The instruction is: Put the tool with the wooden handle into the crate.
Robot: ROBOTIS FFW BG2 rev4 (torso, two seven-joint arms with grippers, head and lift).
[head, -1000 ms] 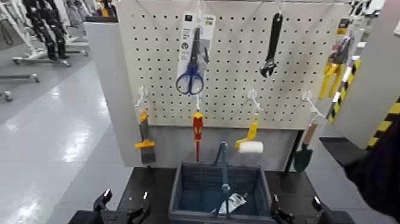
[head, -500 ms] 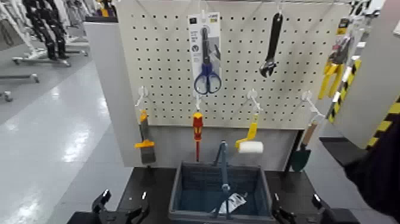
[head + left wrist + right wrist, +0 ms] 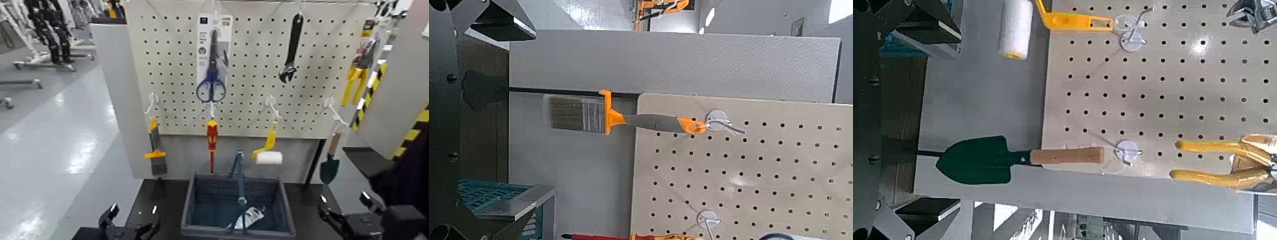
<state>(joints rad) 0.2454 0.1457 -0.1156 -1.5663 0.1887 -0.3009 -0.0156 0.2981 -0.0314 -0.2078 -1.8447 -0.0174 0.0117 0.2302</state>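
Observation:
The trowel (image 3: 330,163), with a dark green blade and a light wooden handle, hangs from a hook at the pegboard's lower right. It also shows in the right wrist view (image 3: 1018,160), straight ahead of the camera. The dark blue-grey crate (image 3: 199,204) with its hoop handle stands on the black table below the board. My right gripper (image 3: 343,208) is open and empty, low at the right, below the trowel and apart from it. My left gripper (image 3: 133,221) is open and empty at the lower left.
On the pegboard (image 3: 255,70) hang packaged scissors (image 3: 211,60), a black wrench (image 3: 292,48), yellow pliers (image 3: 357,70), a paintbrush (image 3: 155,148), a red-and-yellow screwdriver (image 3: 211,142) and a yellow-handled paint roller (image 3: 267,153). A white tag (image 3: 249,218) lies in the crate.
My right gripper has moved to the right and up, closer under the trowel. The scissors pack swings on its hook. The left arm has not moved.

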